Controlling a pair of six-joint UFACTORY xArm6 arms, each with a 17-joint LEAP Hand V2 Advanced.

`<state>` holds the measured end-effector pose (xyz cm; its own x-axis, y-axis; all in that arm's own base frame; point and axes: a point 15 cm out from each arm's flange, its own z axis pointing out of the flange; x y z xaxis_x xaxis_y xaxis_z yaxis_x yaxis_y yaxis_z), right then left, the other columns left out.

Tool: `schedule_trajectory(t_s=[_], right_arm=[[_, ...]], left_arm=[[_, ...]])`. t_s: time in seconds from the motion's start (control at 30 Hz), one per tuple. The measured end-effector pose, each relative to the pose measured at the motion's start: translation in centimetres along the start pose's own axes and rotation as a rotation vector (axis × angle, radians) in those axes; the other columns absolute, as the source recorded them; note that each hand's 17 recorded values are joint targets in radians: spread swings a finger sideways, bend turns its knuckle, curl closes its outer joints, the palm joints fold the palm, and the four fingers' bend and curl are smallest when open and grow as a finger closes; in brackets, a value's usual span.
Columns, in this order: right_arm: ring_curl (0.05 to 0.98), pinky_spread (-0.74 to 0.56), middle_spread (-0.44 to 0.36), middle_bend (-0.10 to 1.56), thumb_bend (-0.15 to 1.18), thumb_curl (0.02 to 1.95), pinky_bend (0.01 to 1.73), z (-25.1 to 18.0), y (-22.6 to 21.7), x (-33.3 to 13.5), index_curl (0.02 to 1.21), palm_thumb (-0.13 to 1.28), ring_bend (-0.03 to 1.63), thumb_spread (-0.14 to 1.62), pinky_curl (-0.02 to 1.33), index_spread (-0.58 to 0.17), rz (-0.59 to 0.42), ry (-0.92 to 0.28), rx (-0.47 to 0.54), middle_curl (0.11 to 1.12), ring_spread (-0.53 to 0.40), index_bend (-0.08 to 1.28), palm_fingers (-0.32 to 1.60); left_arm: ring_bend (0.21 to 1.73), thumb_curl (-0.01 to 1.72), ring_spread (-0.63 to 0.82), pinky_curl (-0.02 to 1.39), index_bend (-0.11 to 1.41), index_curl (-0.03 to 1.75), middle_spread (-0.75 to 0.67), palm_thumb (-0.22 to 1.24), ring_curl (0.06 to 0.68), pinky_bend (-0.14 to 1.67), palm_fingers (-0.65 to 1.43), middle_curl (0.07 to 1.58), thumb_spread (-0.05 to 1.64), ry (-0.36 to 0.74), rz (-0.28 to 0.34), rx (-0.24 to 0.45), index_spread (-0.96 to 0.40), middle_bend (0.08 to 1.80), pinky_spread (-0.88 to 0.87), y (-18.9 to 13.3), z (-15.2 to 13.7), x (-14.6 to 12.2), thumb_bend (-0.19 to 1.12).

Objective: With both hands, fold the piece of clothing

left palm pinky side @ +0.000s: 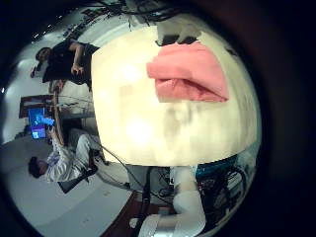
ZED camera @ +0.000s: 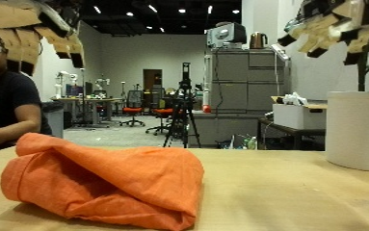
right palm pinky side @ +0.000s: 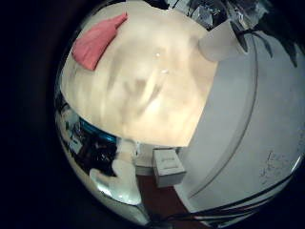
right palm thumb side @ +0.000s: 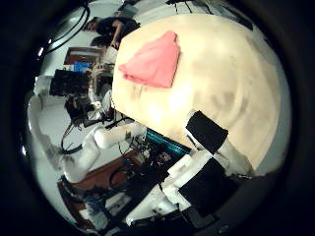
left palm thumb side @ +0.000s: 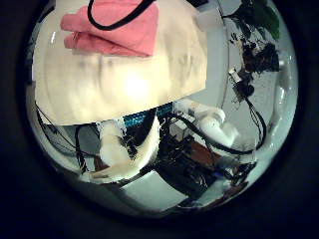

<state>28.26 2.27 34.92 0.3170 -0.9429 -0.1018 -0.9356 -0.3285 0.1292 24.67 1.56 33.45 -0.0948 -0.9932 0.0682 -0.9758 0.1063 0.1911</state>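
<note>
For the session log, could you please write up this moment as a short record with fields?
clothing: one orange garment, bunched in a loosely folded heap
support: lies on the pale table
left hand: raised above the table, clear of the garment, fingers relaxed, holding nothing
right hand: raised above the table, away from the garment, fingers loosely bent, holding nothing
contact: neither hand touches the cloth
other item: white cylindrical container at the table's far edge, on the right hand's side
</note>
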Motion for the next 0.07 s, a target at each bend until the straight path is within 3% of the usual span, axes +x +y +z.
schedule_trajectory(t_s=[0.07], right_arm=[[0.228, 0.47, 0.1, 0.26, -0.02, 0.37, 0.29, 0.58, 0.43, 0.25, 0.34, 0.7, 0.4, 1.24, 0.39, -0.385, 0.003, 0.003, -0.018, 0.34, 0.2, 0.17, 0.25]], left_arm=[[0.44, 0.29, 0.48, 0.3, 0.18, 0.35, 0.25, 0.27, 0.186, 0.27, 0.18, 0.3, 1.05, 0.016, -0.002, 0.0, 0.0, 0.19, 0.42, 0.1, 0.12, -0.17, -0.02]])
